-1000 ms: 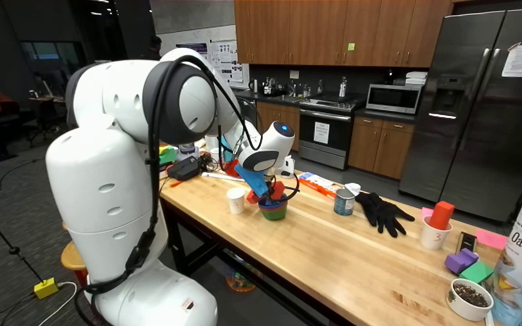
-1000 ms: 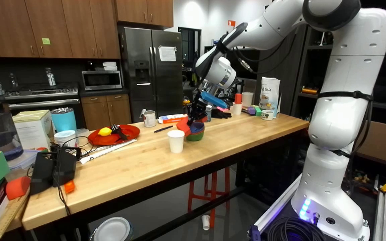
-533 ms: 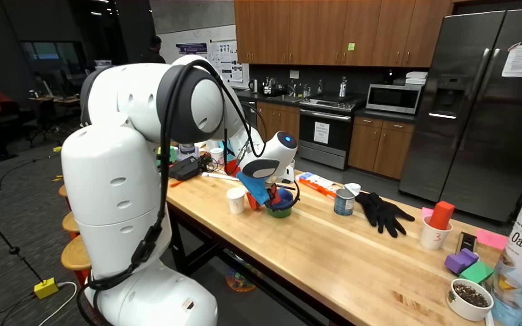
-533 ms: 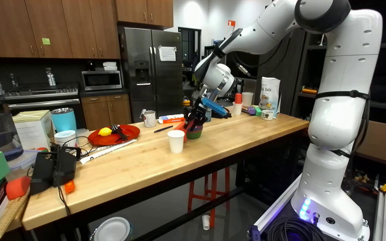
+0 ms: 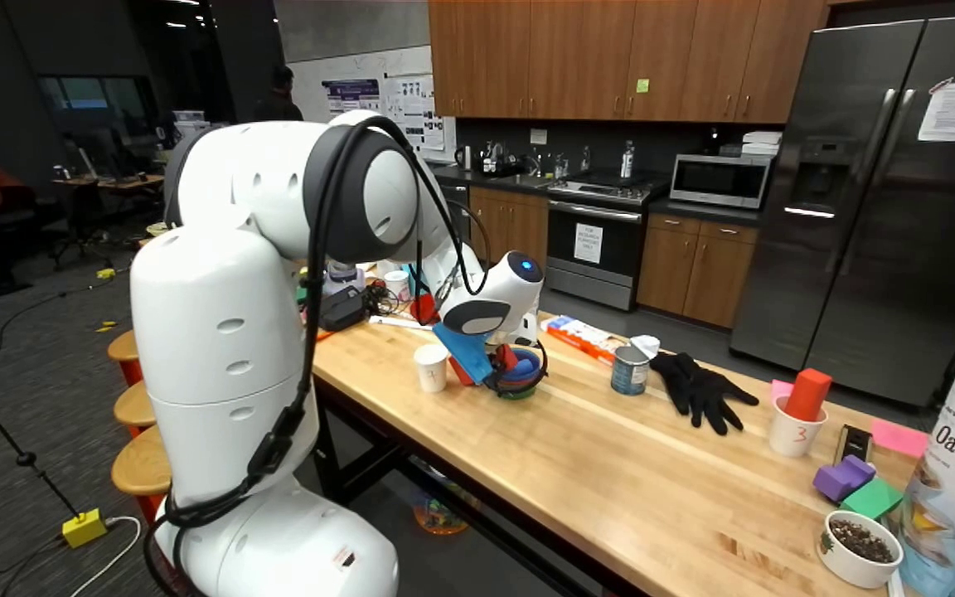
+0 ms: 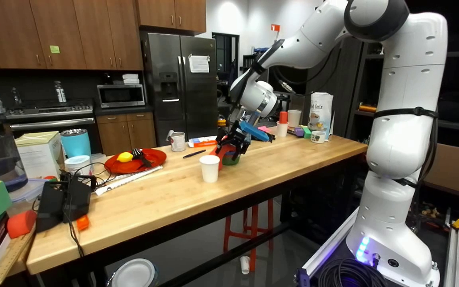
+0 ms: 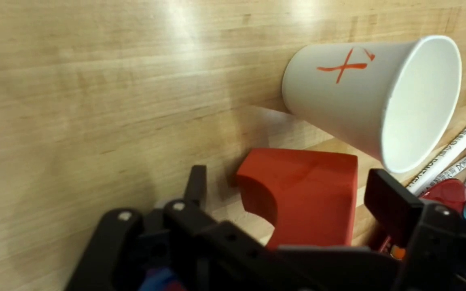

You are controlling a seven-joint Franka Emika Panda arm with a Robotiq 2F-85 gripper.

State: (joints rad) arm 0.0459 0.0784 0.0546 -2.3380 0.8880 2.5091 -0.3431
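plainly, the pincer (image 7: 285,180) stands wide, its fingers (image 7: 390,206) well apart and gripping nothing that shows; the block (image 7: 314,194), red, sits between them with bench (image 7: 95,101) showing on either side, so neither fingertip seems to touch it. lower down the pincer's own body hides the rest, and whether the block leans on the bowls (image 6: 229,161) near it i cannot tell. judging by its matt skin, it is probably light, foam or painted wood, dry rather than slippery and hard to break; if foam, it should give a little under a squeeze. one side is scooped into a curve, where a flat finger would find little to bear on and might twist it; better to take hold at the straight end by the cup (image 7: 346,89), or across the broad flat faces, if they run parallel. the cup stands upright just beyond that end, likely paper, and a knock could tip it or a squeeze crumple it. it is nearest the bench's long edge on the arm's (image 5: 220,323) side, with block and bowls set further in. toward the opposite long edge lie a pen (image 6: 194,154) and the gloves (image 5: 703,394); the plate (image 6: 157,157) lies toward one short end, and the oats (image 5: 946,489) stand near the other.
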